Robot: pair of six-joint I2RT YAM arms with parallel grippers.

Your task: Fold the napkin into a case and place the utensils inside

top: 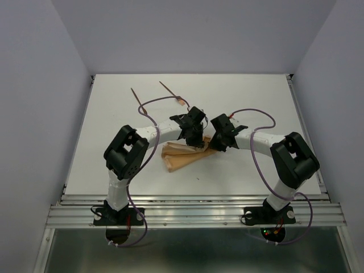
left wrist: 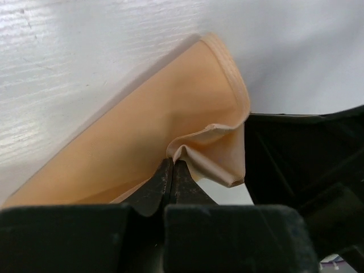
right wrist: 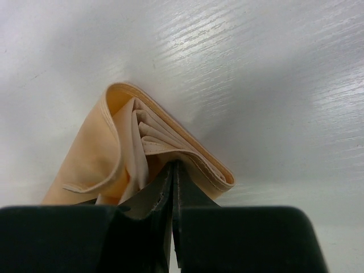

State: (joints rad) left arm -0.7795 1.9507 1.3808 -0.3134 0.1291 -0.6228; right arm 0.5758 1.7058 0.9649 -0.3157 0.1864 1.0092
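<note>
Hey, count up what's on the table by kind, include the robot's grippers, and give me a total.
napkin: 1
utensils: 2
grippers: 2 (left gripper, right gripper)
Total: 5

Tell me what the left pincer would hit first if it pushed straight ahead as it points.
The napkin: the left pincer is shut on a fold, with more cloth directly ahead; beyond that, likely the table.
</note>
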